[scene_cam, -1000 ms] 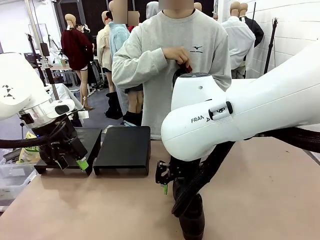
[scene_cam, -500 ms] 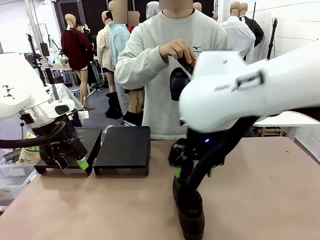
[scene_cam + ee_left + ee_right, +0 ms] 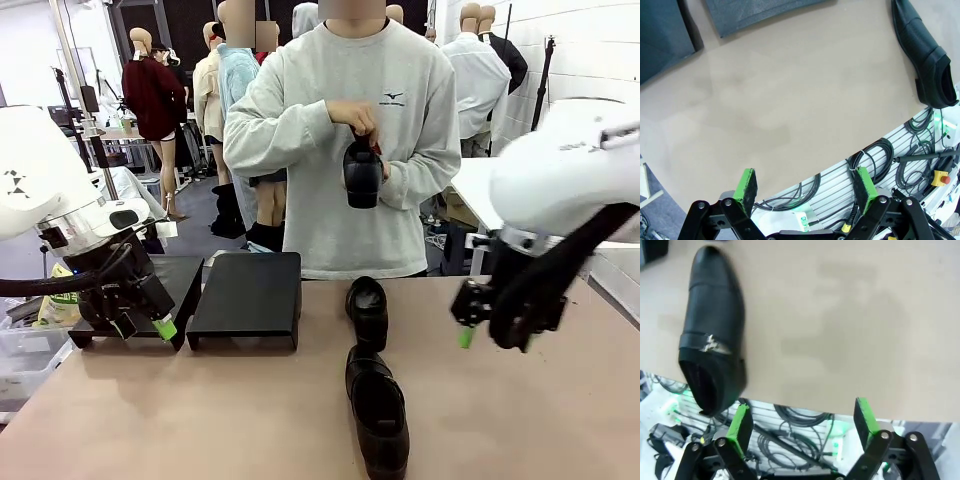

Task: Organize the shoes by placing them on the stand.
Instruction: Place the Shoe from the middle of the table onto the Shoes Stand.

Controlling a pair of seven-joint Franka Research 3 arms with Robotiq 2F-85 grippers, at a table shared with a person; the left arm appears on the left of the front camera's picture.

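Two black shoes lie on the table: one (image 3: 368, 310) at the centre, another (image 3: 378, 412) nearer the front edge. A third shoe (image 3: 362, 172) hangs in the person's hand at chest height. The stand (image 3: 250, 292) is a pair of low black platforms at the left, both bare. My left gripper (image 3: 143, 328) hovers open in front of the stand's left platform (image 3: 185, 275). In the left wrist view my gripper (image 3: 806, 184) is open, with a shoe (image 3: 925, 55) far off at the table edge. My right gripper (image 3: 495, 338) hangs open right of the shoes. In the right wrist view it (image 3: 804, 425) is open beside a shoe (image 3: 712, 345).
The person (image 3: 340, 110) stands at the far side of the table (image 3: 560, 400), behind its centre. A clear bin (image 3: 22, 360) sits off the table's left edge. Cables and a slatted panel (image 3: 840, 190) lie below the table's front edge.
My right arm has swung from the middle of the table out to the right, uncovering the centre shoe. The person has shifted the held shoe slightly. My left arm has stayed still.
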